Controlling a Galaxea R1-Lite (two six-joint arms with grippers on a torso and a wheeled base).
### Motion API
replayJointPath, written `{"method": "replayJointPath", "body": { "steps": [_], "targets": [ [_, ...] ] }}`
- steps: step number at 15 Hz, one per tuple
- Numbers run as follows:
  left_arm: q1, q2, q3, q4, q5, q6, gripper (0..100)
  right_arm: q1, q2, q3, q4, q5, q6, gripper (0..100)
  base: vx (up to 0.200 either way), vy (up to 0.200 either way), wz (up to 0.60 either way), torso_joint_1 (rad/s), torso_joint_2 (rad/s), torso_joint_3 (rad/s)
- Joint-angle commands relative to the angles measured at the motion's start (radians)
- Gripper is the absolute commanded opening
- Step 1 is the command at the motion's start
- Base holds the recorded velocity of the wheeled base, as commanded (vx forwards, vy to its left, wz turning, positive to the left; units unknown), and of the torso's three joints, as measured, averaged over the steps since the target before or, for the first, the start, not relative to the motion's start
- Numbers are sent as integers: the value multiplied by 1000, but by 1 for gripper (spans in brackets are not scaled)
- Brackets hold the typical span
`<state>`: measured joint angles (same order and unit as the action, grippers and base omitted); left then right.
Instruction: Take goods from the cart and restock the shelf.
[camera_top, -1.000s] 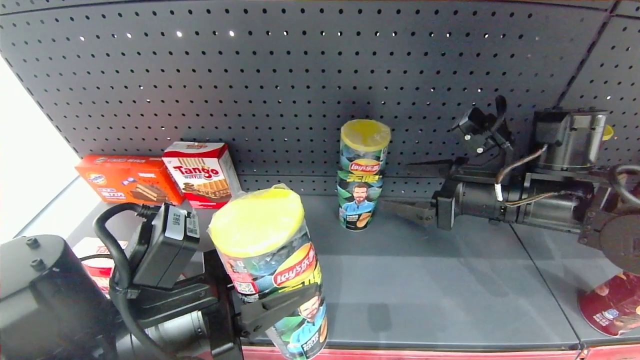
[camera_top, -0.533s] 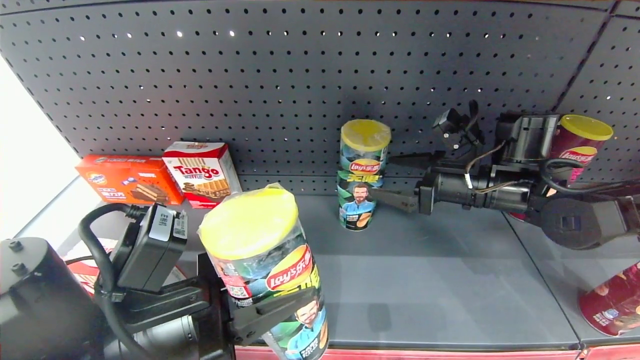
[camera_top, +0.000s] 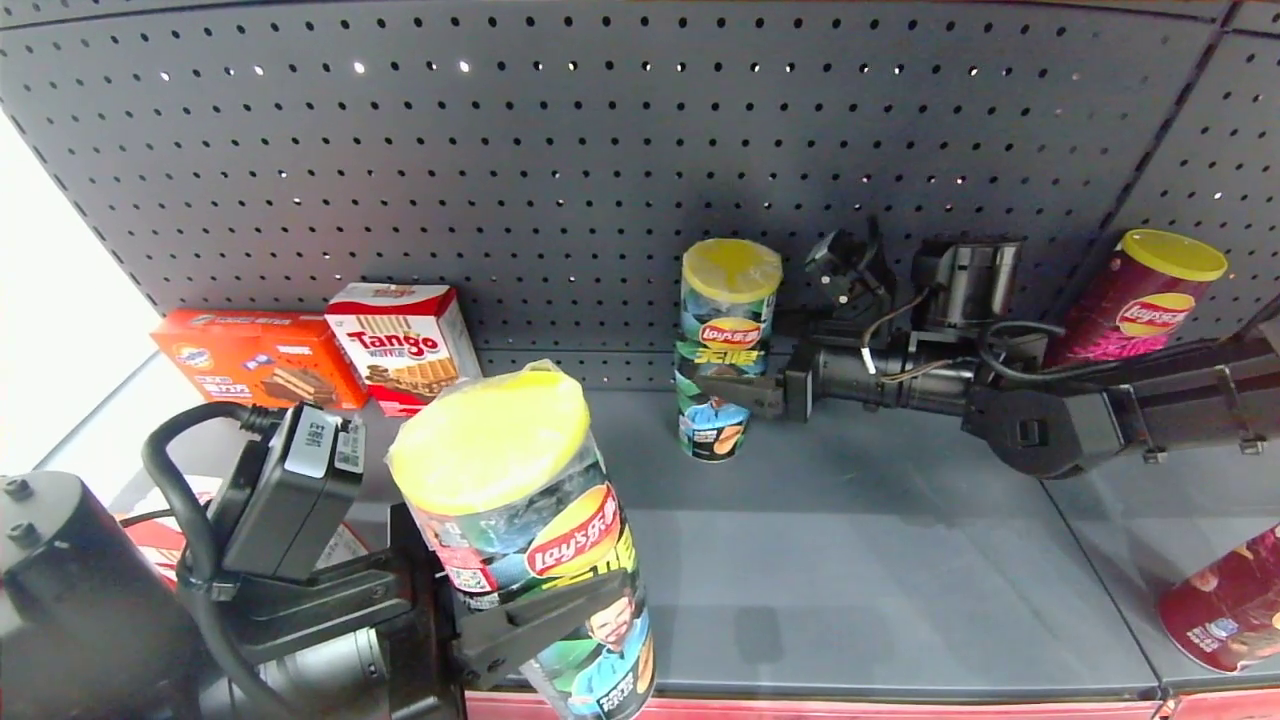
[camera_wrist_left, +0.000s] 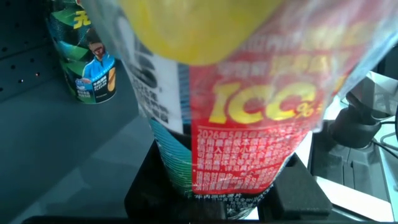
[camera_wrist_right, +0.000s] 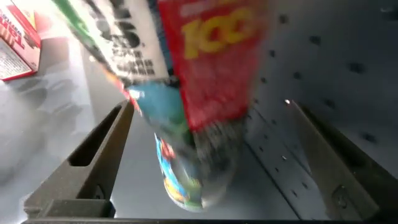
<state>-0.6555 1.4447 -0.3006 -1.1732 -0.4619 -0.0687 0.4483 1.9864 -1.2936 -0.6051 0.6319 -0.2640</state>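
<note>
One wide shelf (camera_top: 900, 600) takes the stock, backed by a pegboard (camera_top: 600, 150). My right claw (camera_top: 745, 360) lies in from the right with its jaws spread, one on each side of the standing can (camera_top: 725, 340), which sits upright near the pegboard. The right wrist view shows a gap on both sides, so it grasps nothing. My left claw (camera_top: 530, 615) is clenched on the held can (camera_top: 515, 500), which hangs at the shelf's front edge, lid up and tilted a little.

I judge the step in hand to be grasping the standing can with the right claw while the left keeps its hold. To do it well I would first move the right claw straight on in along its own line, so neither jaw knocks the standing can. Then I would close it on that can. Only later would I right the held can and carry it over the bare shelf to the left of the standing can, near but not touching. I would lower it until its base sits flat, and only then let go. The wafer box (camera_top: 405, 345) farther left leaves room, and the purple can (camera_top: 1140, 300) leans on the pegboard well to the right.
</note>
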Motion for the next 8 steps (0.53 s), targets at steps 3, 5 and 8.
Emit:
{"method": "replayJointPath", "body": {
  "steps": [3,5,8],
  "targets": [
    [2,0,2,0,0,0,0,21,61,-38,-12,-6,3,100,0,0,0,0,0,0],
    [4,2,2,0,0,0,0,24,75,-53,-12,-8,3,100,0,0,0,0,0,0],
    [14,2,3,0,-1,0,0,24,92,-73,-12,-11,3,100,0,0,0,0,0,0]
  ]
}}
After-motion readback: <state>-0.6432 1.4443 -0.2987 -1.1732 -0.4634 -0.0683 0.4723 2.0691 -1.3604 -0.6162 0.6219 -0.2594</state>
